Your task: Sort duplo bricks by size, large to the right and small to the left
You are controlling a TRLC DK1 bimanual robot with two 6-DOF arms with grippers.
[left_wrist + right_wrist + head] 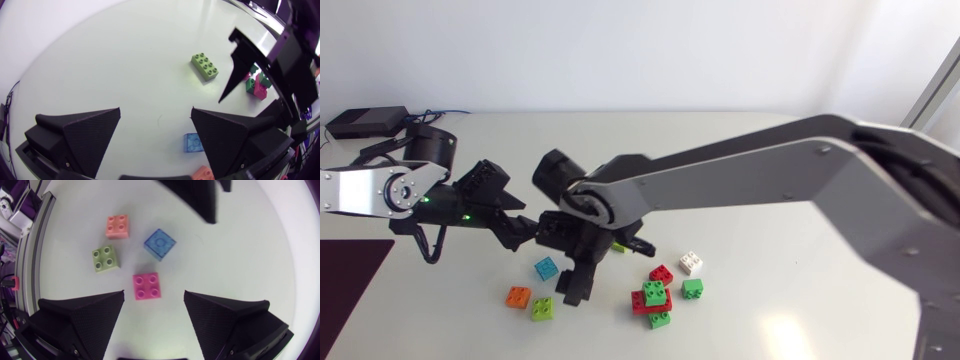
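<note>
Pink brick [147, 286] lies on the table [770, 150] between the right gripper's [153, 294] spread fingers, touching neither. Close by sits the blue brick [547, 268], with the orange brick [518, 296] at its seven o'clock and the lime brick [542, 309] at six. A red-green-white cluster [660, 292] lies at three o'clock. The left gripper [156, 111] hangs released, holding nothing.

robotics lab bench indicated by: plain white table [790, 280], left arm [370, 190] and right arm [770, 170] mounted there, black box [365, 122] with cables well behind the left gripper [156, 111], duplo bricks [655, 297] scattered ahead of it.
</note>
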